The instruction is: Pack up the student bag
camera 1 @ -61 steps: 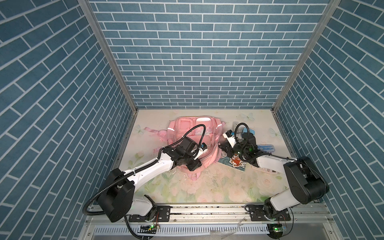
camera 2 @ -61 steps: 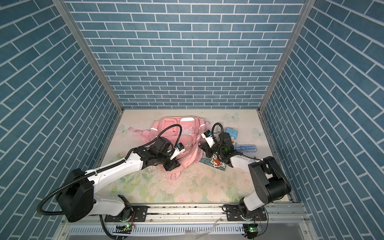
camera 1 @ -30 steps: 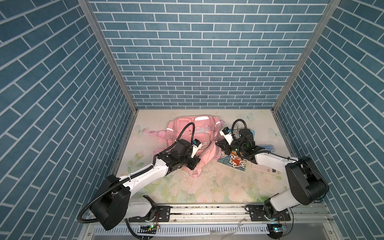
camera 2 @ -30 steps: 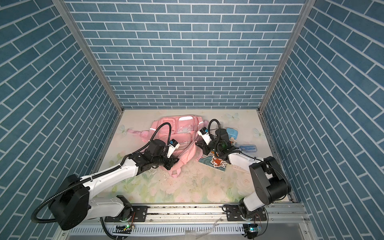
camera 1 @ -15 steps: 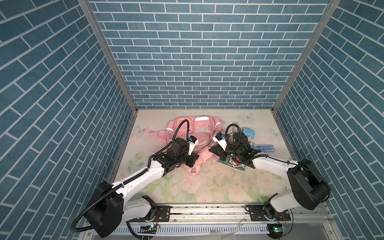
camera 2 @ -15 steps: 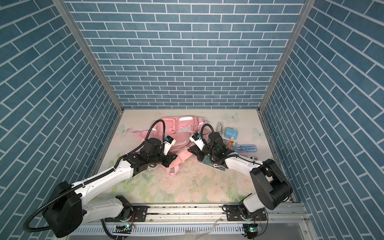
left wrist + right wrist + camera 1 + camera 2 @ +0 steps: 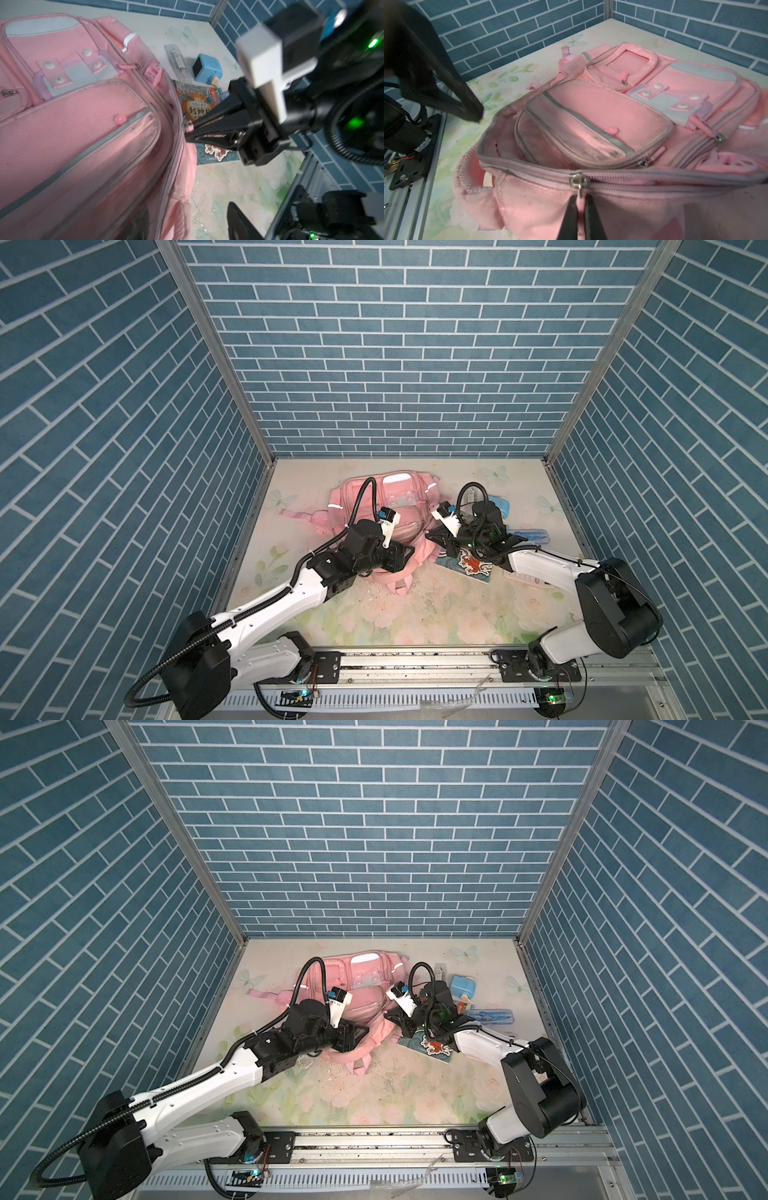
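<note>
Right pincer [image 7: 580, 200] is clamped tight on the pink zip pull [image 7: 579, 188]. The bag [image 7: 591, 108] lies flat on the bench [image 7: 500, 91] directly ahead of its tips, main mouth partly gaping. Left pincer [image 7: 406, 559] stands spread and empty beside the mouth's far corner. Risk: with nothing anchoring the soft bag, a tug would likely drag it instead of running the zip, and an off-line pull could slip the small tab.

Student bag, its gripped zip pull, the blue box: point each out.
student bag [image 7: 591, 104], right wrist view, on the mesh front pocket.
zip pull [image 7: 579, 182], right wrist view, on its metal slider.
blue box [image 7: 211, 69], left wrist view, on its blue side.
</note>
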Controlling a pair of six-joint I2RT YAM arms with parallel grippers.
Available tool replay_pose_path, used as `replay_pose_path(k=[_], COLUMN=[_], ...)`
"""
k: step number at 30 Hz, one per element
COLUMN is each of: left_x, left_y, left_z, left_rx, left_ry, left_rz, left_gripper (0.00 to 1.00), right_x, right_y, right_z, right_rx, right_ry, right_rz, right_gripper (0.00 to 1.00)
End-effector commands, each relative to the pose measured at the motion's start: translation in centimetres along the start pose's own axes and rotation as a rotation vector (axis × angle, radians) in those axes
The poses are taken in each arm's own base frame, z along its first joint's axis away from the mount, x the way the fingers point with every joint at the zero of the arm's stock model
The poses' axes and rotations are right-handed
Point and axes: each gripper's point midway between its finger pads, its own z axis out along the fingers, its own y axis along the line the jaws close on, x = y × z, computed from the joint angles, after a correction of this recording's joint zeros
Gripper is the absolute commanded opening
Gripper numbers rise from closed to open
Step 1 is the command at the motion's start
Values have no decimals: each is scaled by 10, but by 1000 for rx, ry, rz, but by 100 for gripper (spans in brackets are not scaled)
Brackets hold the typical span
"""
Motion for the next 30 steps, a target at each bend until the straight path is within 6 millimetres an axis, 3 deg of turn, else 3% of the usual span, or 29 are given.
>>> replay_pose_path(k=[1,5,12,21,30], left_x=[-28,-41,-55,-34,-3], left_y=[8,25,33,33,31], left_z=[-6,5,58,137,189], left_rx=[-74,-175,-251,-262,-292], left_ry=[-23,52,193,381,563], left_rz=[-47,-116,-31,74,164], left_gripper=[68,69,71,72,73], right_x=[-10,-5,6,16,20], right_y=[5,11,7,12,10], right_z=[-11,-20,-16,-13,-13], right_rx=[30,80,173,206,237], right_ry=[-104,-206,-214,-220,-218], right_rz=[-131,-216,-357,-445,-464], right_gripper=[0,0,0,0,0])
